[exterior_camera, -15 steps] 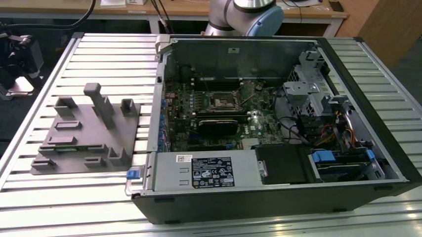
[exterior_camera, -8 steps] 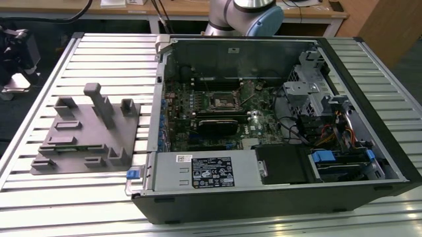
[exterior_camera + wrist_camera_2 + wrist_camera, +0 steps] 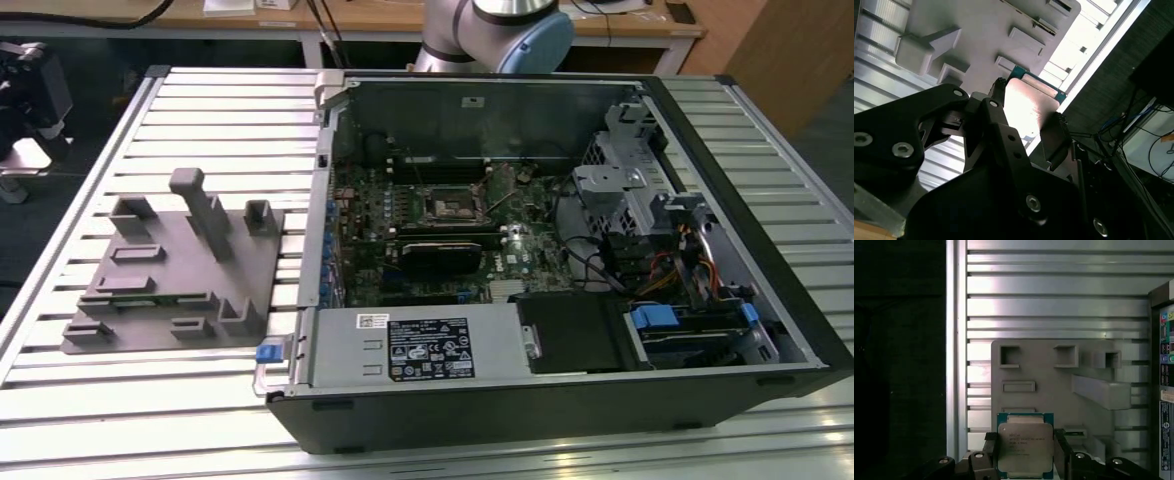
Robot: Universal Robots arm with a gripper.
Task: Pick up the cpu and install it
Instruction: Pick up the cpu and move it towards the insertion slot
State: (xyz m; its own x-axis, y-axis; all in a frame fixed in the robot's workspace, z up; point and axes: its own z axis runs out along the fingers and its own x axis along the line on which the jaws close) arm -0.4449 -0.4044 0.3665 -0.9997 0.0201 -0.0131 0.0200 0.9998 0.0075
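Slatted aluminium table point(image 3: 200, 130) carries everything in the exterior view, with a wooden desk point(image 3: 400, 15) beyond its far edge. An open black computer case point(image 3: 534, 410) lies on its side across the table's middle and the exterior view's right. The arm point(image 3: 494, 30) rises behind the case's far wall. Left of the case, and just beside it, a grey fixture point(image 3: 174, 270) with raised blocks and pockets lies flat on the slats. Inside the case, the motherboard point(image 3: 400, 230) lies against the floor, with a silver power supply point(image 3: 414, 345) at the near wall. A dark square socket point(image 3: 451, 205) with a metal frame sits mid-board, and a black block point(image 3: 451, 255) lies just on its near side.

In both wrist views the gripper point(image 3: 1025, 456) point(image 3: 1026, 125) is over the fixture point(image 3: 1054, 375) point(image 3: 979, 30). Its black fingers point(image 3: 990, 452) point(image 3: 996, 115) are clamped on two opposite edges of the cpu point(image 3: 1025, 442) point(image 3: 1029, 100). The silver top with its green border faces the first wrist camera. The cpu is clear of the fixture.
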